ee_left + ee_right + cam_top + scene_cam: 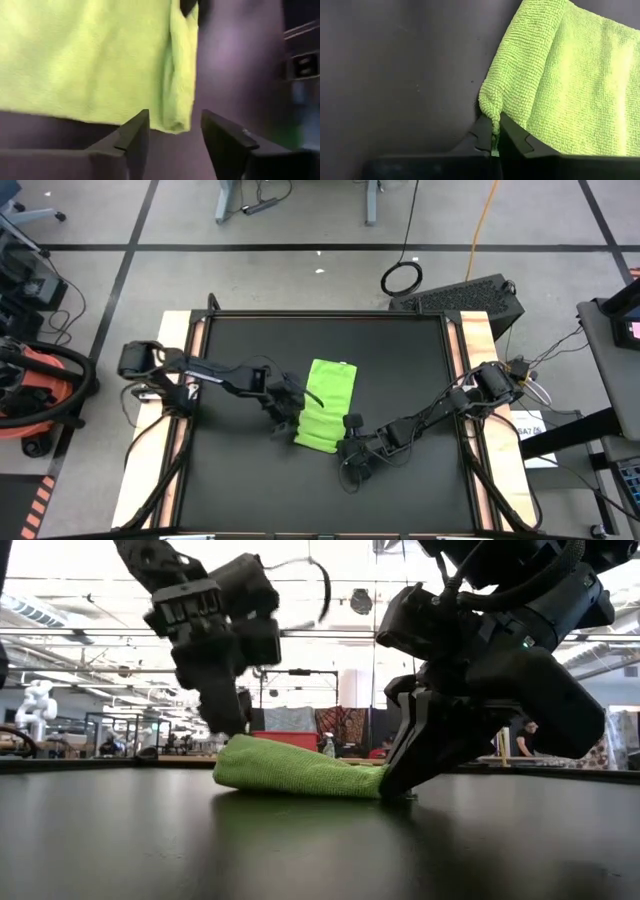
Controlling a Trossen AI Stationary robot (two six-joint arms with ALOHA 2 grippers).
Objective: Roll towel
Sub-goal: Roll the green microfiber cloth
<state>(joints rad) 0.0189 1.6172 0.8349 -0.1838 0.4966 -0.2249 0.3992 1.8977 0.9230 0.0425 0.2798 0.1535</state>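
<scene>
The towel [327, 405], lime green and folded, lies near the middle of the black table [230, 480]. The right gripper [493, 134] pinches the towel's near corner between pressed-together fingers; the left gripper [172, 142] stands spread, empty, just beside the towel's opposite edge.

Bright overhead light, glossy table glare, blurred left-wrist view.

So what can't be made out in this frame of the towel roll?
- High view: the right gripper and its arm cover the towel corner it has pinched; how far the near edge is folded stays hidden.
- Low view: the towel's far end lies behind its own near fold.
- Left wrist view: the left gripper is open at the towel's rolled edge; blur hides whether a finger touches it.
- Right wrist view: the fingers hide how much cloth is held.
</scene>
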